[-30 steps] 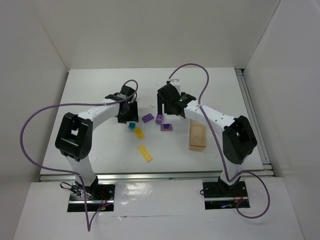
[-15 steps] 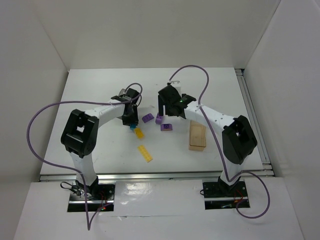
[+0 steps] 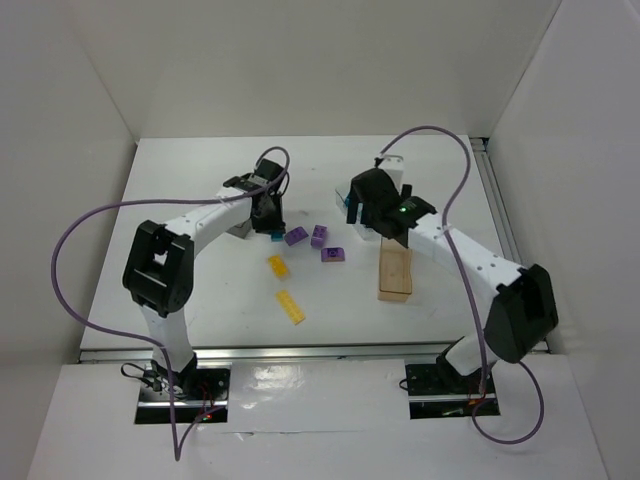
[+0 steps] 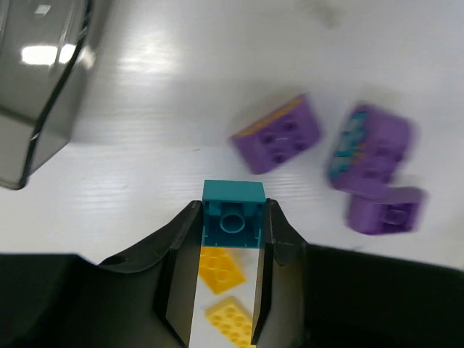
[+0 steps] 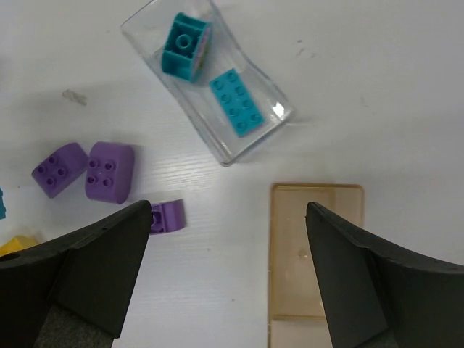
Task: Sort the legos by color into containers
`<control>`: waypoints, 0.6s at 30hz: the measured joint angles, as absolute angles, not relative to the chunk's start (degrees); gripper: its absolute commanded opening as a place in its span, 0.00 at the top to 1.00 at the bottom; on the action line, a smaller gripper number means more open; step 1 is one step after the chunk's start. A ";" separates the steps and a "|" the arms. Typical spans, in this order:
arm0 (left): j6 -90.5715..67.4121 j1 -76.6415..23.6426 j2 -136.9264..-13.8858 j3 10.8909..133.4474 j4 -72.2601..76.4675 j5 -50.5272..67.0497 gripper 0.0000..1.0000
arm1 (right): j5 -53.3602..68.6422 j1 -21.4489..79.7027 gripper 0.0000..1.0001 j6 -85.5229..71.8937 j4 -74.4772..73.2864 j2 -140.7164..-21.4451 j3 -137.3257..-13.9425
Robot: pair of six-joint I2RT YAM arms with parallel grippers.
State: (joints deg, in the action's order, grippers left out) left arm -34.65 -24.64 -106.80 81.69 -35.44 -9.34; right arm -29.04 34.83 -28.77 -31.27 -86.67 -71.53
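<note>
Teal brick [image 4: 233, 197]: lifted off the table [image 3: 200, 300], clamped in the left end effector [image 4: 232, 232], carried from the yellow bricks [image 4: 225, 270] toward the purple bricks [image 4: 278, 135]. Right end effector [image 5: 228, 208]: swung aside, spread wide, gripping nothing, above the clear bin [image 5: 206, 116] holding two teal bricks [image 5: 187, 45]. Likely next: delivery there; purple and yellow not yet sorted.

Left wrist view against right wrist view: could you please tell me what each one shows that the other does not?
Only the left wrist view shows the left gripper shut on a teal brick and a corner of the dark grey bin. Only the right wrist view shows the open right gripper, the clear bin holding two teal bricks, and the empty tan bin. Both show the three purple bricks loose on the table.
</note>
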 measured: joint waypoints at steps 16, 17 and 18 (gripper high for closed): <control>-35.24 -35.48 -127.50 125.16 -34.59 2.63 0.62 | -32.64 26.35 0.03 -33.63 -36.77 -59.72 -57.60; -35.64 -35.70 -129.82 126.76 -34.54 3.40 0.60 | -32.75 26.04 0.03 -33.61 -37.34 -59.18 -57.60; -36.16 -35.86 -131.98 128.14 -34.68 4.14 0.60 | -32.84 25.87 0.03 -33.61 -37.80 -58.61 -57.60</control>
State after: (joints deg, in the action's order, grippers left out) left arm -36.16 -35.86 -131.98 128.14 -34.68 4.14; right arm -32.84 25.87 -33.61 -37.80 -58.61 -57.60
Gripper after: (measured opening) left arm 0.397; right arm 0.973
